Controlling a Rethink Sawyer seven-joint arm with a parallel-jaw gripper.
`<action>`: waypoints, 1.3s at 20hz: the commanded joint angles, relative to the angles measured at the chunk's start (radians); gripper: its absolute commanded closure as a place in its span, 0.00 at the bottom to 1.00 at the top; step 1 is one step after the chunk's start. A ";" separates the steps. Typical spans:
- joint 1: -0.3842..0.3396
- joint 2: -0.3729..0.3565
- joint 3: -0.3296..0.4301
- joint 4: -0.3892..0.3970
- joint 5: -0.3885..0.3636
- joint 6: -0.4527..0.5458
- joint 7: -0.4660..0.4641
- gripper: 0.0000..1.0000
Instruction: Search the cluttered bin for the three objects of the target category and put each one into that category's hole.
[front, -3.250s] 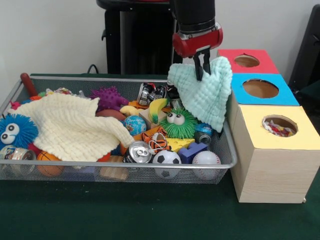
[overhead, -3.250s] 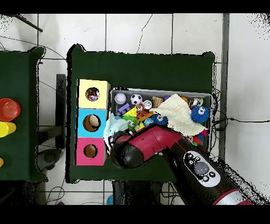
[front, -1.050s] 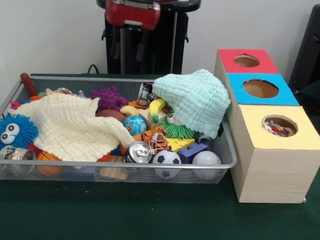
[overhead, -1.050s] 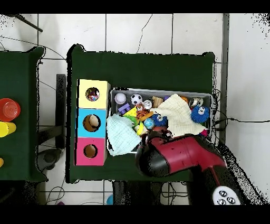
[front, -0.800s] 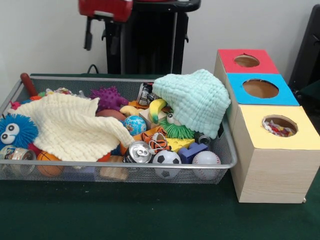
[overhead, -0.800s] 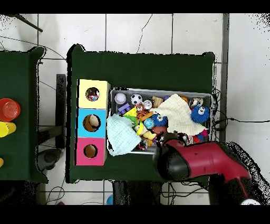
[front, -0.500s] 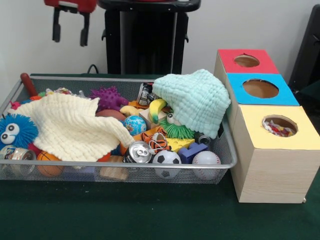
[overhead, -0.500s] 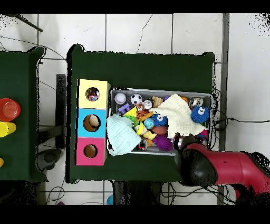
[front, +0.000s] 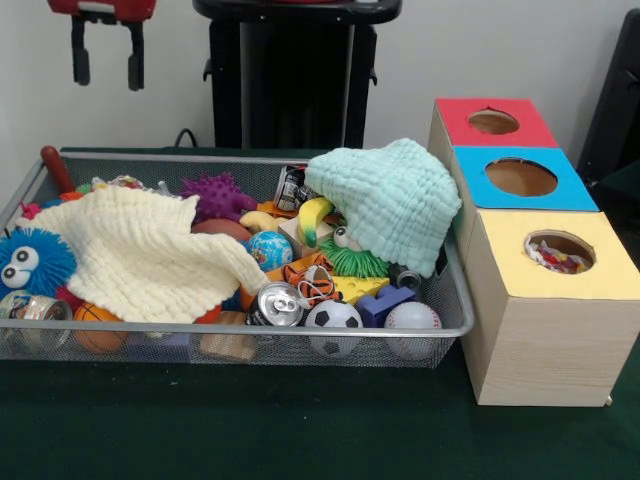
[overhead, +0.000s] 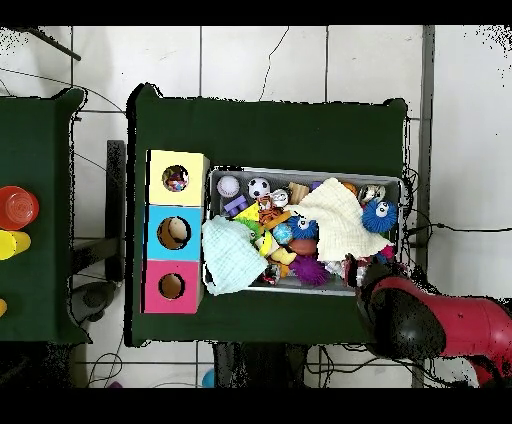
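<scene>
Wire bin (front: 455, 325) crowded with toys, balls, cans and two cloths. The target category is not stated; which three objects are wanted cannot be told. Candidates lie exposed at the bin's 5 o'clock corner in the front view: soccer ball (front: 333, 318), baseball (front: 412, 318), globe ball (front: 270, 249), drink can (front: 277, 304). A green fuzzy toy (front: 352, 256) sits half under the mint cloth (front: 390, 200), which is heaped at the 3 o'clock end and drapes onto the rim next to the boxes. A cream cloth (front: 140, 255) covers much of the 9 o'clock half, beside a blue fuzzy toy (front: 28, 262) and a purple spiky ball (front: 217, 195).

Outside the bin, at 3 o'clock, stands a row of three boxes: yellow-topped box (front: 555, 265), whose hole already holds small items, blue-topped box (front: 522, 178) and red-topped box (front: 492, 121).

The gripper (front: 103, 57) hangs high at 11 o'clock, clear of the bin, fingers parted and holding nothing.

Step in hand, as judged: searching, between grasps. The next move probably calls for a descent over the 9 o'clock half, perhaps to lift the cream cloth and uncover what lies beneath.
</scene>
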 joint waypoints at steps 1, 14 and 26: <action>0.046 0.106 0.062 -0.052 -0.134 0.075 -0.258 0.00; 0.094 0.247 0.013 -0.161 -0.308 -0.006 -0.183 0.00; 0.162 0.217 -0.076 -0.175 -0.463 -0.057 -0.050 0.00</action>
